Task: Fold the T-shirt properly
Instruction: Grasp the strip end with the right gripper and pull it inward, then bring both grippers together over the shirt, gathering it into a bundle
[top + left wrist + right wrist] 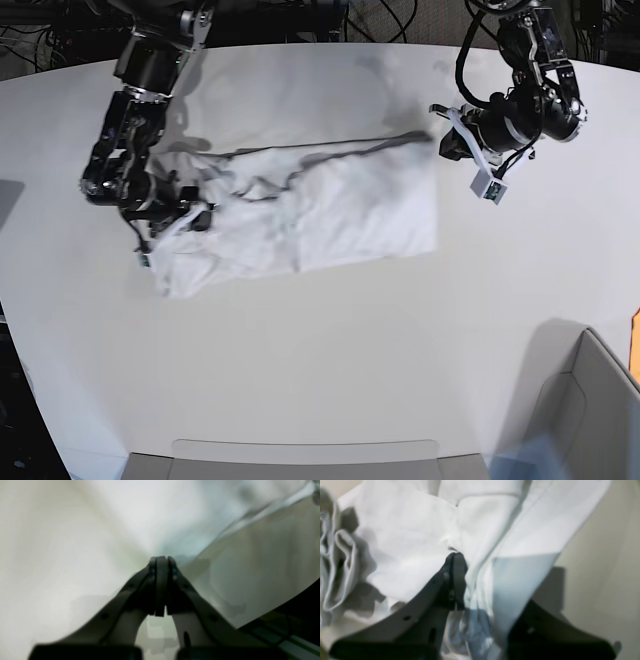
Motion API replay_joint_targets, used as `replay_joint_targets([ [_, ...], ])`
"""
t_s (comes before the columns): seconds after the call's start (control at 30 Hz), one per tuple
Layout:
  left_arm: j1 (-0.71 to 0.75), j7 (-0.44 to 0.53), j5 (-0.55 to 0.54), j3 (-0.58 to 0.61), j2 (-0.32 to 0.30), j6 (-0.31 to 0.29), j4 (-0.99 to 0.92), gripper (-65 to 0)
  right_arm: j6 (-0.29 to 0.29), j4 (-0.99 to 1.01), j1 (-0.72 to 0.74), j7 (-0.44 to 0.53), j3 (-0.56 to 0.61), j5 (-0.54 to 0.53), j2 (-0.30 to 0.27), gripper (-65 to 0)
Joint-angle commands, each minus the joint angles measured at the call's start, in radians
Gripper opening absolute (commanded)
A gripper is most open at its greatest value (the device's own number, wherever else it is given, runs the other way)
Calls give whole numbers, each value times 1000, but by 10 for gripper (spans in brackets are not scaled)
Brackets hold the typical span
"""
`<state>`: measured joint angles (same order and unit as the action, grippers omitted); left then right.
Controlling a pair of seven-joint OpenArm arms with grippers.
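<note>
Through my left wrist camera nearly everything is blurred. My left gripper (162, 562) has its jaws pressed flat together, and the T-shirt (155, 522) spreads out from the tips in soft white folds; I take it as pinched there, though the cloth between the pads is hidden. To the right of the shirt's edge lies bare table (262, 567), and past that the table's rim drops into dark.

Through my right wrist camera, my right gripper (470, 562) is closed on a bunched fold of the T-shirt (407, 542). One finger (456, 580) is plain to see; the other is buried under hanging cloth. Left of that finger a ruffled hem is stacked in loops. The lower corners are cut off by the gripper body.

In the base view the T-shirt (320, 215) lies crumpled in the middle of the table (320, 380), wider than deep. My right gripper (190, 215) sits at the shirt's left end, my left gripper (445, 140) at its upper right corner, with a taut edge running between them. Below the shirt the table is open; a grey bin (585, 410) stands well apart at the lower right.
</note>
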<state>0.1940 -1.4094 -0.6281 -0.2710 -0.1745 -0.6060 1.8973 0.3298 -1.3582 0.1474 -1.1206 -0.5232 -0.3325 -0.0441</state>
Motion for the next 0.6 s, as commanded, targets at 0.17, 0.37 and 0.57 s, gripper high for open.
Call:
replay_joint_targets([
  [0.17, 9, 13, -11, -4, -29, -2, 15, -650, -234, -175, 8, 1, 123, -18, -99, -650],
  [0.37, 9, 13, -9, -4, -30, -2, 15, -650, -504, -389, 19, -123, 446, -20, -152, -650],
  [0.57, 9, 13, -9, -3, -30, -2, 15, -650, -734, -382, 111, -194, 748, -20, -144, -650],
])
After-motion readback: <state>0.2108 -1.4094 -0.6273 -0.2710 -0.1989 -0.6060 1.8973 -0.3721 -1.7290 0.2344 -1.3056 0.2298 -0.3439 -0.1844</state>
